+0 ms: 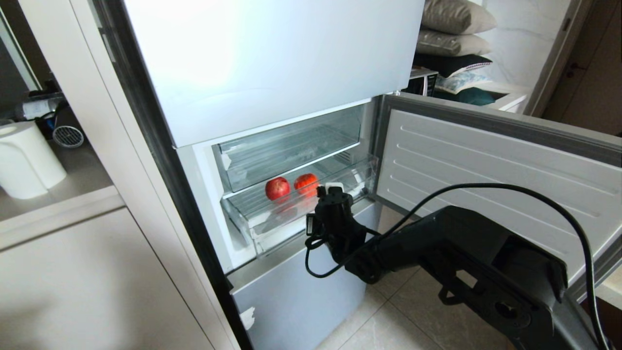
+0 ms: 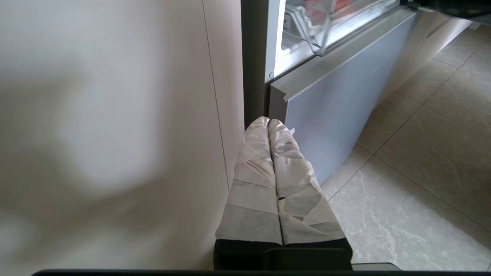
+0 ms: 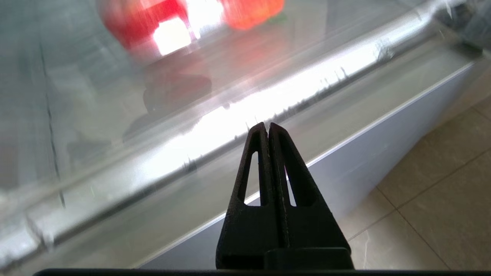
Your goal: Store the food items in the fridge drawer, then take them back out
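Fridge drawer [image 1: 272, 218], pulled out, holds 2 food items [image 1: 277, 188] inside; right pincer [image 1: 324, 190], pressed together and empty, noses its front lip, likely to push.

A white cylindrical paper-towel roll [image 1: 23, 160] stands on a beige counter [image 1: 73, 184] at nine o'clock. Behind it lies a small round grey vented object [image 1: 68, 136]. Grey and dark pillows [image 1: 452, 29] are stacked at one o'clock. The open ribbed white fridge door panel [image 1: 486, 170] spreads toward three o'clock. Beige stone floor tiles [image 1: 388, 321] fill six o'clock.
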